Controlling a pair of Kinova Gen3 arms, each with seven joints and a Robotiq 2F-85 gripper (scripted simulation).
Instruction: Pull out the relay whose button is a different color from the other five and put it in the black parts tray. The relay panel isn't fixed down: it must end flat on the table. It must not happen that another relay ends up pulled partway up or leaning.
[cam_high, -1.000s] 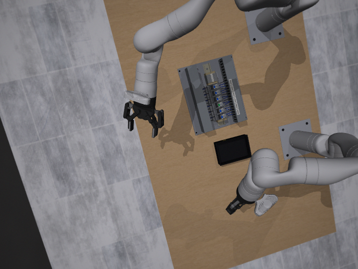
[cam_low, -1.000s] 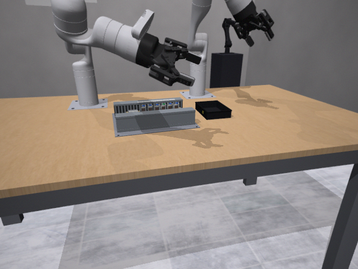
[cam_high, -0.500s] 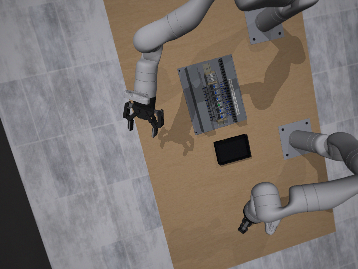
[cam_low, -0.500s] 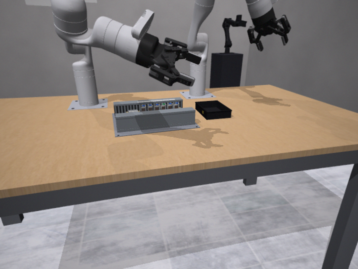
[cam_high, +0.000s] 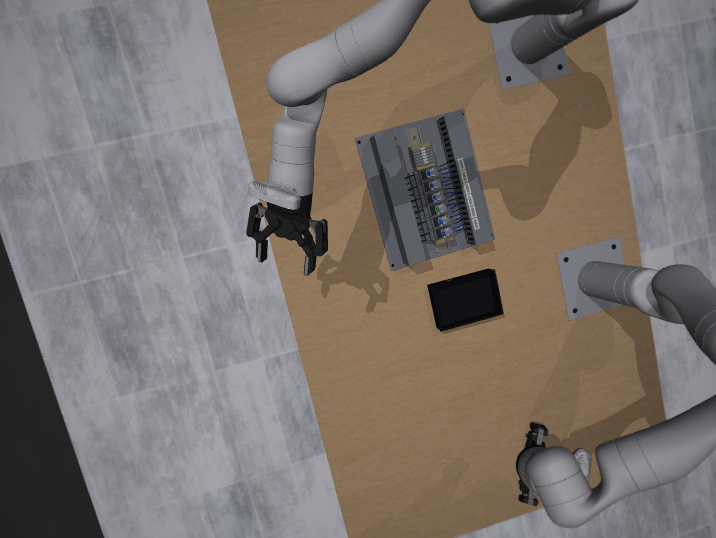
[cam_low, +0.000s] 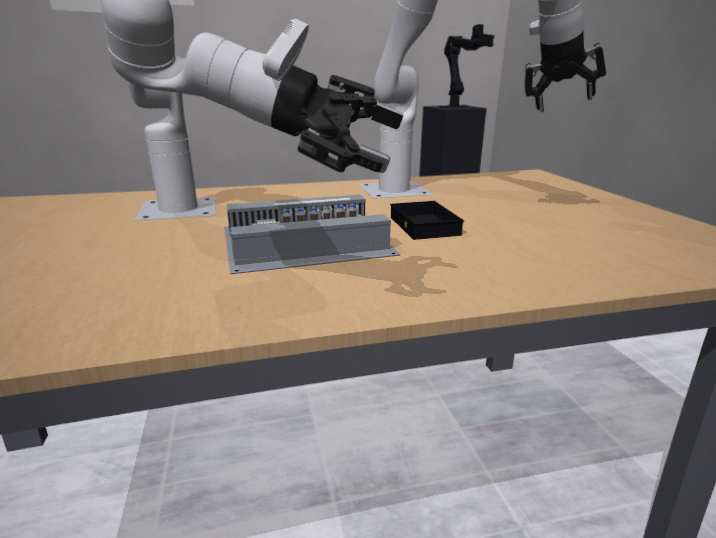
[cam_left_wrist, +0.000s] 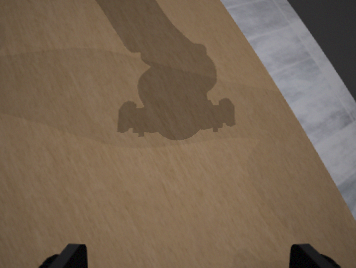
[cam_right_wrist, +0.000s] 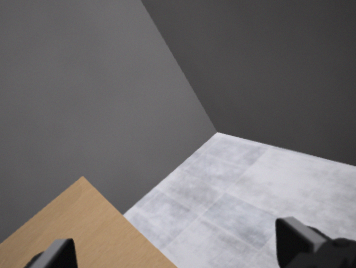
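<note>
The relay with the green button (cam_high: 438, 209) (cam_low: 327, 208) sits in the row on the grey relay panel (cam_high: 399, 202) (cam_low: 248, 267), third from the tray end. The other relays have blue buttons; none looks raised or leaning. The panel lies flat on the table. The black parts tray (cam_high: 498, 293) (cam_low: 437, 230) stands beside the panel's short end and looks empty. My left gripper (cam_high: 531, 464) (cam_low: 566, 102) (cam_left_wrist: 190, 256) is open and empty, high up, well beyond the tray. My right gripper (cam_high: 285, 259) (cam_low: 386, 140) (cam_right_wrist: 177, 251) is open and empty, raised near the table's long edge. Neither touches anything.
Tall grey ducts stand on the panel along both sides of the relay row, the wider one (cam_low: 312, 245) toward the exterior camera. Thin blue wires run beside the relays. The right arm reaches past the panel's end. Both arm bases are on the table's far side from the exterior view.
</note>
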